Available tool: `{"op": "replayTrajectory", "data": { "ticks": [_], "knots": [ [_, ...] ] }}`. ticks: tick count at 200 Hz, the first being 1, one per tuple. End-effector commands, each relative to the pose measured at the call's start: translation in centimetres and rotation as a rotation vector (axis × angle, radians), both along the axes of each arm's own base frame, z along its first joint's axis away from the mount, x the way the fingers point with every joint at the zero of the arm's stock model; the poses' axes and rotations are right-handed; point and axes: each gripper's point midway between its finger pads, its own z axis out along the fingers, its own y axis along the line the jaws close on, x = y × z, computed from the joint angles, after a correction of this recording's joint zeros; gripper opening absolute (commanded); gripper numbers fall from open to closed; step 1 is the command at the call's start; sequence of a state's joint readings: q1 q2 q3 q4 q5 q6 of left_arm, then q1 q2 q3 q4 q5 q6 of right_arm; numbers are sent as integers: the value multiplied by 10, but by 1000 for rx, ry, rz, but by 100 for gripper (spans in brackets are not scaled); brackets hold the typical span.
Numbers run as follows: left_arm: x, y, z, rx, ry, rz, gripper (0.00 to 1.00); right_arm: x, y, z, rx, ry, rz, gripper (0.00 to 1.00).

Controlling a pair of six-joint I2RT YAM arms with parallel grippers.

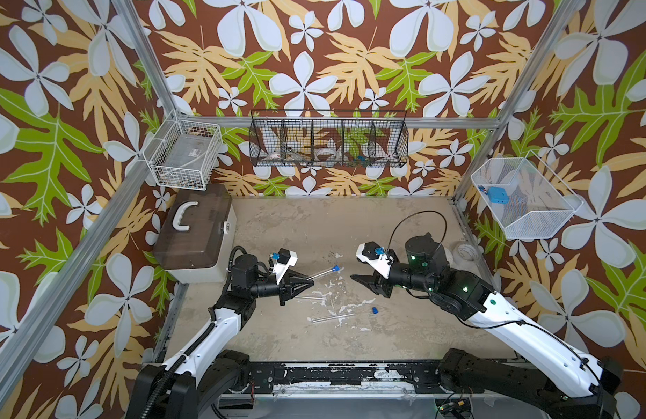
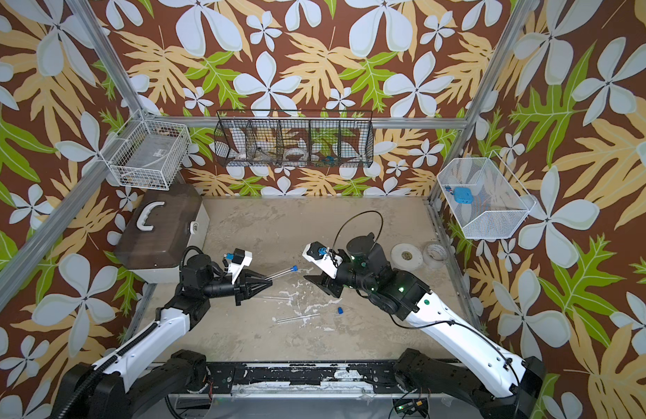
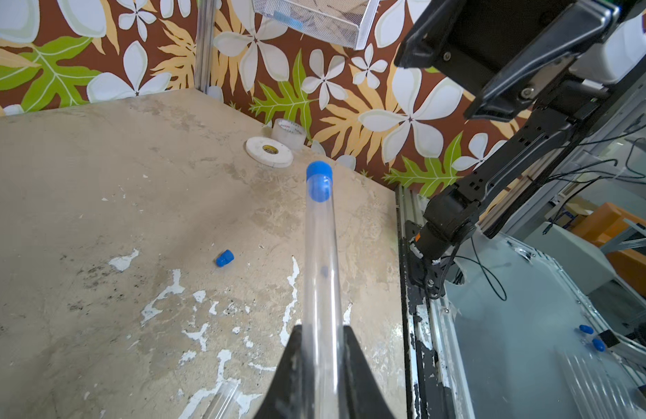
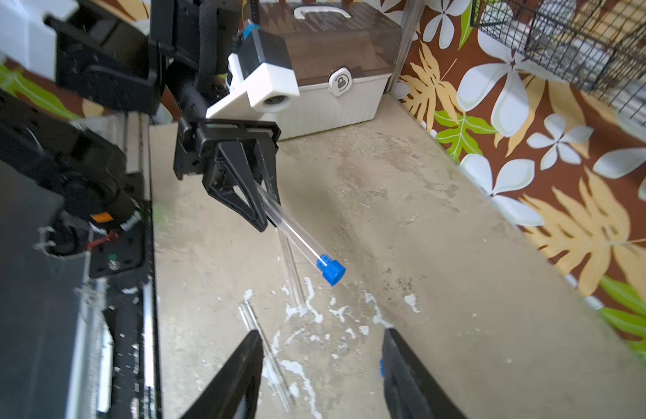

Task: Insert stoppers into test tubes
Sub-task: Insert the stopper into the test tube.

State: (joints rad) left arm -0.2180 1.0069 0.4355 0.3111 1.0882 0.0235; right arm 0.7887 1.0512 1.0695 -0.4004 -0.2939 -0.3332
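Pinched in left gripper (image 3: 321, 326): tube (image 3: 319, 254), stopper (image 3: 318, 185) perhaps seated shallow, liable to pop off at set-down; right gripper (image 4: 321, 331) spread, empty, well clear of loose stopper (image 1: 374, 310).

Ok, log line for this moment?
left gripper: shut on stoppered tube | right gripper: open, empty | table: two unstoppered tubes, one loose stopper

Table (image 1: 314, 225) back half clear. Mid-front: loose tubes (image 1: 332, 318), one stopper (image 1: 374, 310). Box (image 1: 196, 232) fills left-rear corner; tape rolls (image 2: 406, 257) right-rear.
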Motion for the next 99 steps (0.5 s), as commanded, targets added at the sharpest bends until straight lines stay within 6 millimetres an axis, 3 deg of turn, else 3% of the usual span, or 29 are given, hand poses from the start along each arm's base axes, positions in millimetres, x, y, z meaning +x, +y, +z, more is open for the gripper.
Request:
{"op": "replayTrajectory", "data": {
  "ticks": [1,37,99],
  "knots": [
    [0,3,-9,46,-57,4,0,8,5,-7,-167,-242,72,54],
    [-2,4,-21,91,-76,2,0,-1,25,-58,-421,-342,187,53],
    [-7,6,-23,101,-104,1,0,10,50,-72,-473,-352,197,50]
  ]
}}
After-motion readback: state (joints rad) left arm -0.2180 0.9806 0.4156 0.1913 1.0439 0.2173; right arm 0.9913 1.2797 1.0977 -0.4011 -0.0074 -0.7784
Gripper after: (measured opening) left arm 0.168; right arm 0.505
